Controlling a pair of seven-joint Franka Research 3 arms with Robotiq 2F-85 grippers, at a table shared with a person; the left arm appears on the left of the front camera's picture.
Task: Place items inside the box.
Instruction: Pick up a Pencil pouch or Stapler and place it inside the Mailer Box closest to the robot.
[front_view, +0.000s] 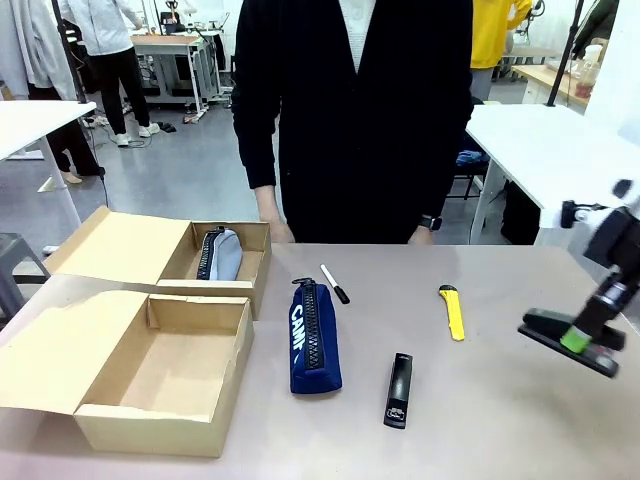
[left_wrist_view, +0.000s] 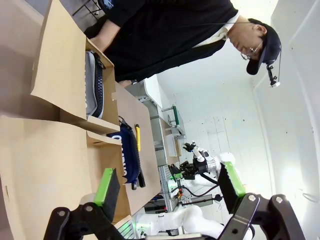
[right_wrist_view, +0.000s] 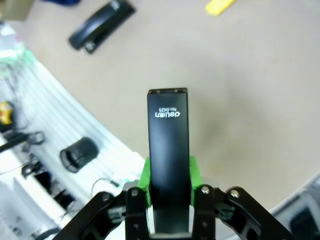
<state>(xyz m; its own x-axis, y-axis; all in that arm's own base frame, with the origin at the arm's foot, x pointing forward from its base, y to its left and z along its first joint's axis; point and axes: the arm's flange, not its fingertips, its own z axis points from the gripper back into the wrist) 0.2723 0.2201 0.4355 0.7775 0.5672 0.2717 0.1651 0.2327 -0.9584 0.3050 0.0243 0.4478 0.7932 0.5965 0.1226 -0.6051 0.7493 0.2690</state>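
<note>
My right gripper (front_view: 575, 338) hangs above the table's right side, shut on a black stapler (front_view: 560, 337); the right wrist view shows the stapler (right_wrist_view: 168, 145) clamped between the green pads of that gripper (right_wrist_view: 169, 187). On the table lie a navy pencil case (front_view: 314, 338), a black-capped white marker (front_view: 335, 284), a yellow utility knife (front_view: 452, 312) and a slim black bar (front_view: 398, 390). A grey pencil case (front_view: 220, 255) rests inside the far box (front_view: 255, 265). My left gripper (left_wrist_view: 169, 185) is open and held up, pointing nearly level, nothing between its fingers.
The near cardboard box (front_view: 160, 420) stands open and empty at front left, flaps spread. A person in a dark sweater (front_view: 350, 110) stands at the far edge, hands down by the table. Bare tabletop lies between the bar and the right gripper.
</note>
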